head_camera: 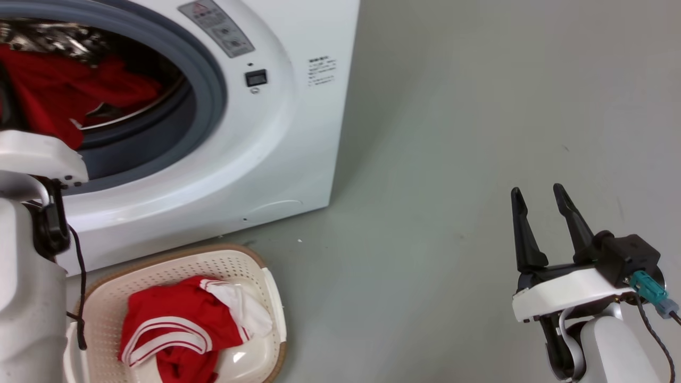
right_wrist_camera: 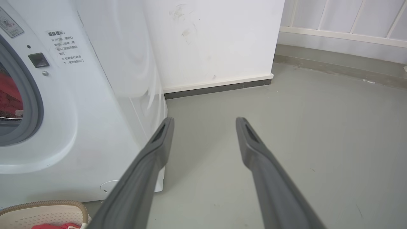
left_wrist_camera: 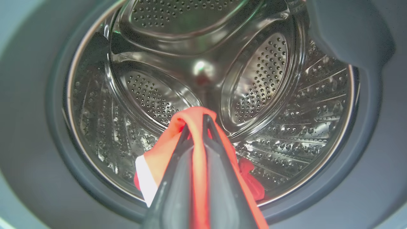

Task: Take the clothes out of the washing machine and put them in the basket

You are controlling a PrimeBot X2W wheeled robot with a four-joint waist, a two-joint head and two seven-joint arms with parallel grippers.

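The white washing machine stands at the upper left with its porthole open. A red garment hangs in the porthole. In the left wrist view my left gripper is shut on this red garment with a white patch, held up at the drum's mouth before the perforated steel drum. The cream basket sits on the floor below the machine, with red and white clothes in it. My right gripper is open and holds nothing, over bare floor at the lower right; its fingers point beside the machine.
Grey floor stretches right of the machine. A white wall with a dark skirting stands behind it, and a pale railing runs at the back right. The basket's brown rim lies close under the machine's front.
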